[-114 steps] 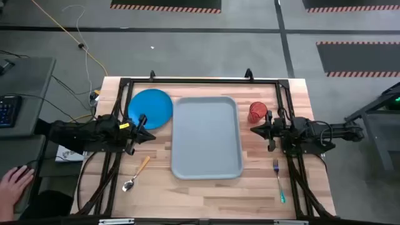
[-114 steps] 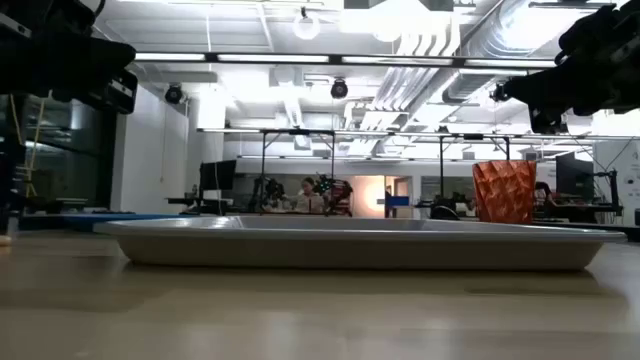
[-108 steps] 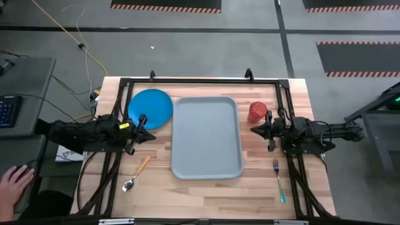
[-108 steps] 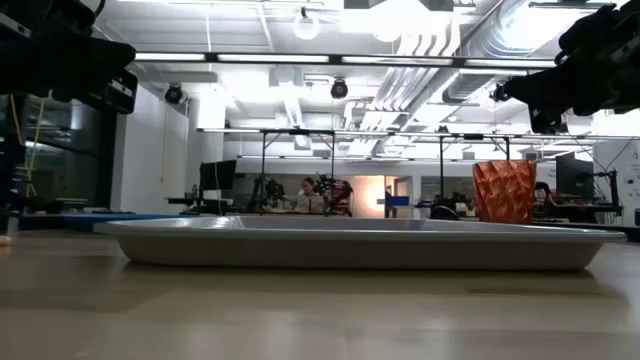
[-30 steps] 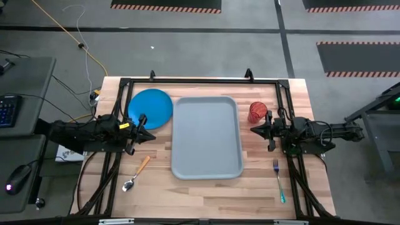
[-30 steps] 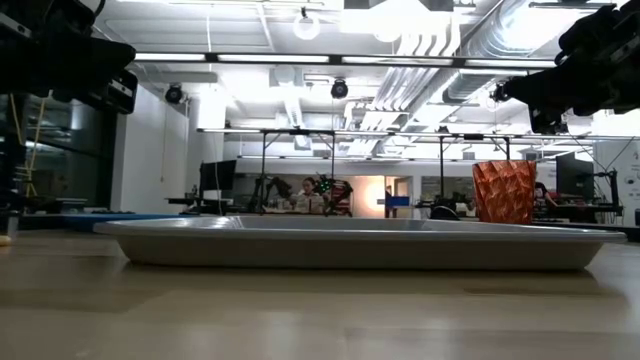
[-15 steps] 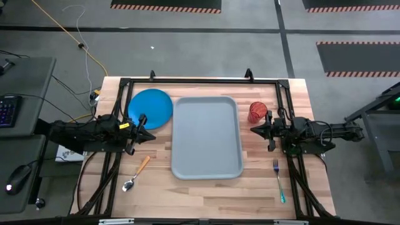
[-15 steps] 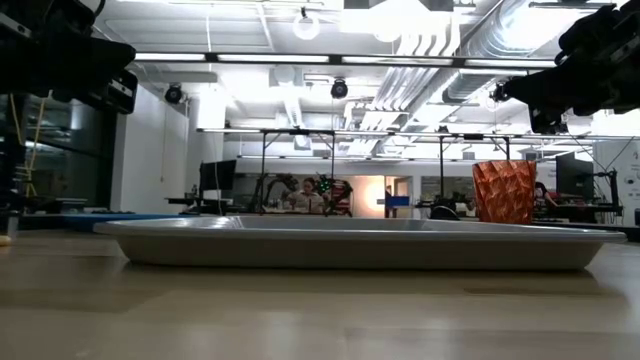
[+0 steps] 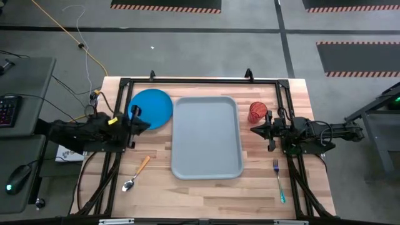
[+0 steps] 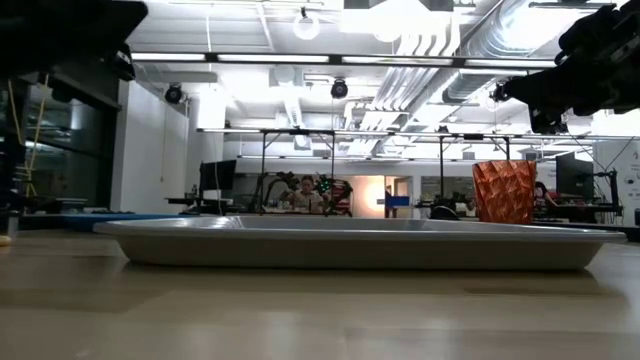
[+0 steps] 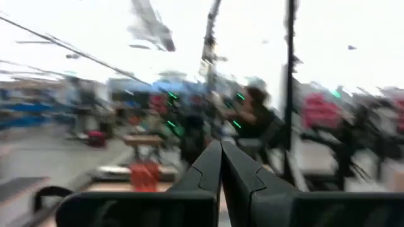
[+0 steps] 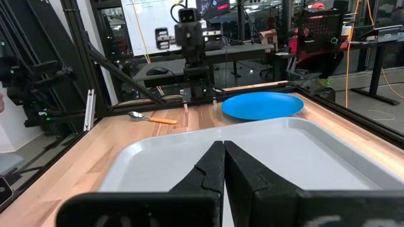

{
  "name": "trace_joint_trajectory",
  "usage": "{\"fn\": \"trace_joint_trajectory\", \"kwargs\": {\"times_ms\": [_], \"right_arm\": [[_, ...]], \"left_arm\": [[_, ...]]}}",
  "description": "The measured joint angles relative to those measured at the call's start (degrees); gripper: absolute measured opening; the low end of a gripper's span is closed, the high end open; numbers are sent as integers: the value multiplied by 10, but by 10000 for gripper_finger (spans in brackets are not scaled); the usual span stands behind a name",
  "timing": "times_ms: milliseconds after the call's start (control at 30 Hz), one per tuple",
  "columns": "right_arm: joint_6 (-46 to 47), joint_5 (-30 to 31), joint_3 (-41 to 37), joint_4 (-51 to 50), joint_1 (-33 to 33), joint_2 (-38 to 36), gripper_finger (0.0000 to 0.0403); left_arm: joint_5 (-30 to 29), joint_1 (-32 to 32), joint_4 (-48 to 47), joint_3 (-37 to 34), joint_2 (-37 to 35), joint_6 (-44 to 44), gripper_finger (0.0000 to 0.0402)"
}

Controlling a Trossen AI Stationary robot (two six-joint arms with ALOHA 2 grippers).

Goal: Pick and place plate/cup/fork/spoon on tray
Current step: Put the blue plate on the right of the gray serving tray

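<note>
Tray [image 9: 207, 137] empty; plate [image 9: 150, 107], cup [image 9: 257, 112], fork [image 9: 279, 181], spoon [image 9: 136, 174] all on tabletop (nothing placed). Both jaws together, holding nothing.

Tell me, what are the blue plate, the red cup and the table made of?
The plate looks like smooth plastic: even bright blue with a soft sheen. The cup also seems plastic: orange-red, with faceted sides that light shines through a little. The table looks like wood: pale planks with visible grain and joins.
</note>
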Motion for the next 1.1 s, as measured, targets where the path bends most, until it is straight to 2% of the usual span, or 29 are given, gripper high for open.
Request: {"fn": "trace_joint_trajectory", "kwargs": {"times_ms": [133, 267, 367, 500, 600, 733, 933, 1100], "right_arm": [[0, 0, 0, 0, 0, 0, 0], [0, 0, 0, 0, 0, 0, 0], [0, 0, 0, 0, 0, 0, 0], [0, 0, 0, 0, 0, 0, 0], [0, 0, 0, 0, 0, 0, 0], [0, 0, 0, 0, 0, 0, 0], [0, 0, 0, 0, 0, 0, 0], [0, 0, 0, 0, 0, 0, 0]], "left_arm": [[-81, 1, 1, 15, 63, -6, 20], [-139, 12, -123, 98, 181, -13, 81], [-155, 25, -262, 183, 282, -43, 137], [-134, 36, -459, 283, 408, -125, 204], [-125, 35, -545, 321, 487, -162, 241], [-125, 35, -564, 328, 572, -192, 260], [-118, 35, -556, 328, 661, -230, 259], [-190, 35, -548, 328, 716, -232, 259]]}}
